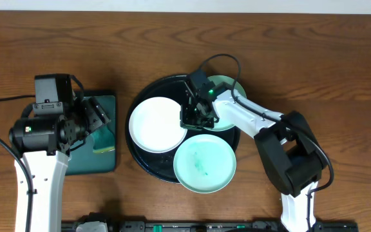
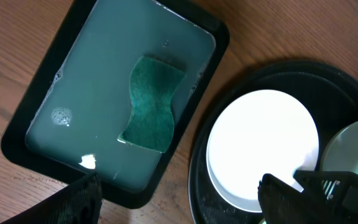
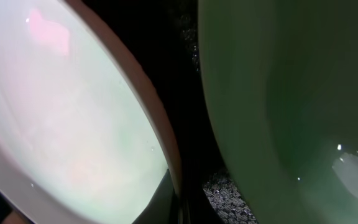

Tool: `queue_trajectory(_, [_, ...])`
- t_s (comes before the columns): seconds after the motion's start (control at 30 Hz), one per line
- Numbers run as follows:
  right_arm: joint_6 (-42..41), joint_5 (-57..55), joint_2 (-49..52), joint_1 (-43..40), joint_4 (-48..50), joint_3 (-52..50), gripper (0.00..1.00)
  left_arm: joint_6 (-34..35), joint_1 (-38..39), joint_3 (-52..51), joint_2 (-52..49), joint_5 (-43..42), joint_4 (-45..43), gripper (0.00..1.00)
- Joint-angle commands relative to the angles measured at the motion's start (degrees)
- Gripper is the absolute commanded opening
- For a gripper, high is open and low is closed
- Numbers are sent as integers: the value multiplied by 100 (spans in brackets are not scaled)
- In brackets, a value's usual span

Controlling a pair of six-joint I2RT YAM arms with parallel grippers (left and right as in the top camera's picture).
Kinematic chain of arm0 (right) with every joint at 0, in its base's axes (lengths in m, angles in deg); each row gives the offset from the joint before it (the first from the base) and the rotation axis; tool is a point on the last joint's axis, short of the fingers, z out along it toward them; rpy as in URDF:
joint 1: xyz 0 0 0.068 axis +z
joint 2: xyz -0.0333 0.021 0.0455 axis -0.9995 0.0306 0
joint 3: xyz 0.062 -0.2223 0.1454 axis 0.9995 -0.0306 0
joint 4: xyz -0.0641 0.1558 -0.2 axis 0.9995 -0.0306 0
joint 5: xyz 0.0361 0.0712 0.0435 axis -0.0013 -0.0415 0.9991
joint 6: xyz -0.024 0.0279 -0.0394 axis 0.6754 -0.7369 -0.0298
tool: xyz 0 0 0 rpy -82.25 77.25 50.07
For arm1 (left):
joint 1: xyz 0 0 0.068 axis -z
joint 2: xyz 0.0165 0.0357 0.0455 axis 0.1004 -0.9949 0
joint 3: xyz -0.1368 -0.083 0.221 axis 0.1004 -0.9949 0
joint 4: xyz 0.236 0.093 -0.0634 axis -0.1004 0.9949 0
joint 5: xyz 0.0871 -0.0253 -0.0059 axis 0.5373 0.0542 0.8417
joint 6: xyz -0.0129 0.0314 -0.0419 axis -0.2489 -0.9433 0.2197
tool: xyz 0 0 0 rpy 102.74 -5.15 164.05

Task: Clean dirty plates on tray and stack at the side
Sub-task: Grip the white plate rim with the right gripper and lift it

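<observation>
Black tray [image 1: 148, 90] crowded, right end effector [image 1: 196, 118] between white plate [image 1: 154, 125], mint plate [image 1: 224, 84].

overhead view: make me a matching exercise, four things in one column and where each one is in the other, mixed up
Things
1. white plate
2. smeared green plate
3. sponge
4. right gripper

Places
a. lying in the liquid in the rectangular tray
b. low over the middle of the round tray
c. left side of the round tray
d. round tray's edge nearest the robot bases

Pairs: 1-c, 2-d, 3-a, 4-b
</observation>
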Motion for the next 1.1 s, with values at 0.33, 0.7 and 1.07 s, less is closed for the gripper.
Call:
queue_trajectory(0.33, [855, 1097, -1478, -787, -291, -46, 1, -37, -2, 35, 2, -52, 13, 81])
queue_trajectory(0.7, [1926, 1311, -1644, -1204, -308, -46, 1, -37, -2, 35, -7, -52, 13, 81])
queue_trajectory(1.07, [2629, -1622, -1676, -715, -680, -37, 1, -35, -2, 35, -149, -50, 9, 81])
